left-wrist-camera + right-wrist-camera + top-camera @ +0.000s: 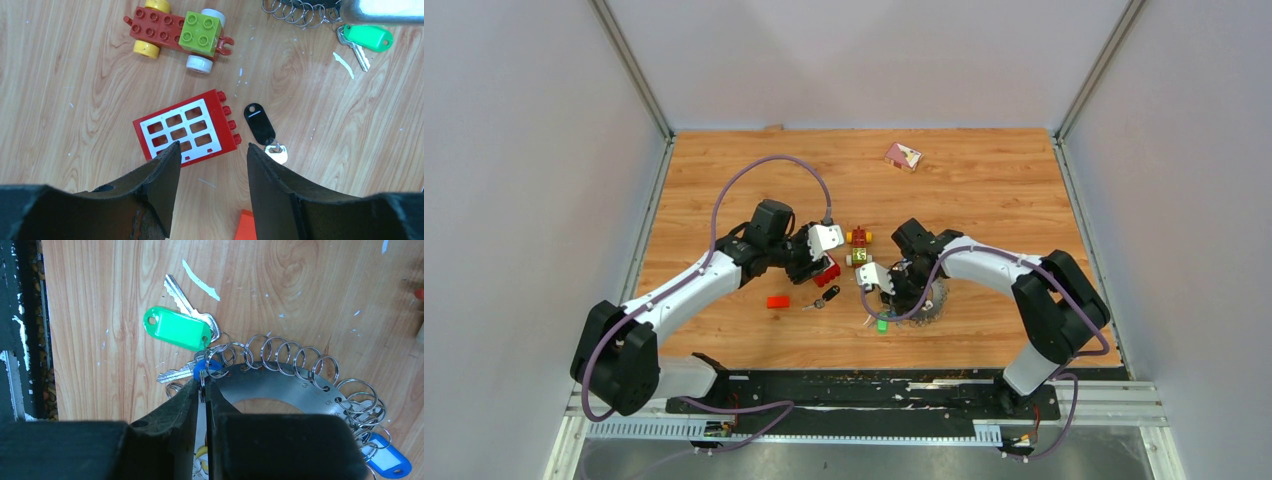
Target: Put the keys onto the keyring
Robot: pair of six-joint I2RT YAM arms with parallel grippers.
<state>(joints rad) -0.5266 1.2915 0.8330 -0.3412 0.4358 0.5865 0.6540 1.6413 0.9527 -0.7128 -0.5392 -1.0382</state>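
The keyring (280,382) is a flat steel disc rimmed with small wire loops. It lies under my right gripper (202,386), which is shut on one small wire loop standing on edge at the disc's rim. A green-tagged key (177,329) and a blue tag (204,366) lie just beyond the fingertips. Another blue tag (387,460) hangs at the disc's far side. A black-tagged key (260,122) lies loose on the wood, just beyond the right fingertip of my left gripper (212,147). That gripper is open, empty and hovering above the table.
A red brick with a white grid (187,130) lies under the left fingertip. An orange-red brick (247,227) sits close below the left gripper. A red-and-yellow toy car (177,32) stands farther out. A small pink card (903,156) lies at the table's back.
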